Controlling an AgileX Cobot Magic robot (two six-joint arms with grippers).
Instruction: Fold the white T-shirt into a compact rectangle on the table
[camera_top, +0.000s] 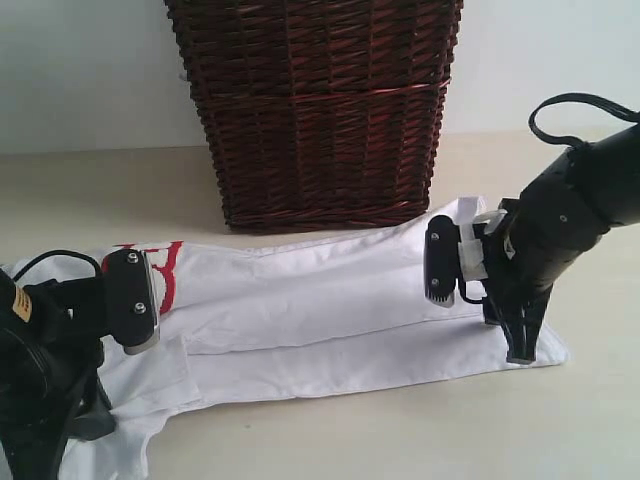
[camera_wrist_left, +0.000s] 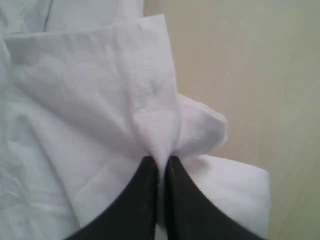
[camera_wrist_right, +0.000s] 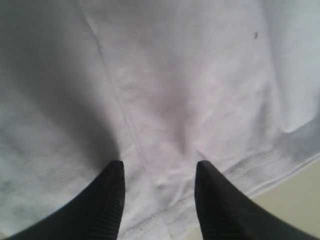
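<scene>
In the exterior view, the white T-shirt is seen laid on the table as a long band. Its long axis runs from lower left to right of centre, with the red lettering at the left end. A wicker basket stands behind it.

In the left wrist view, a fold of the shirt is pinched in the closed left gripper.

In the right wrist view, the right gripper is seen half open, tips set on cloth by the hem, nothing clamped.

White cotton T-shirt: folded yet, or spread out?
Partly folded: the white cotton T-shirt lies as a long layered band across the pale beige table, not a compact rectangle.
</scene>
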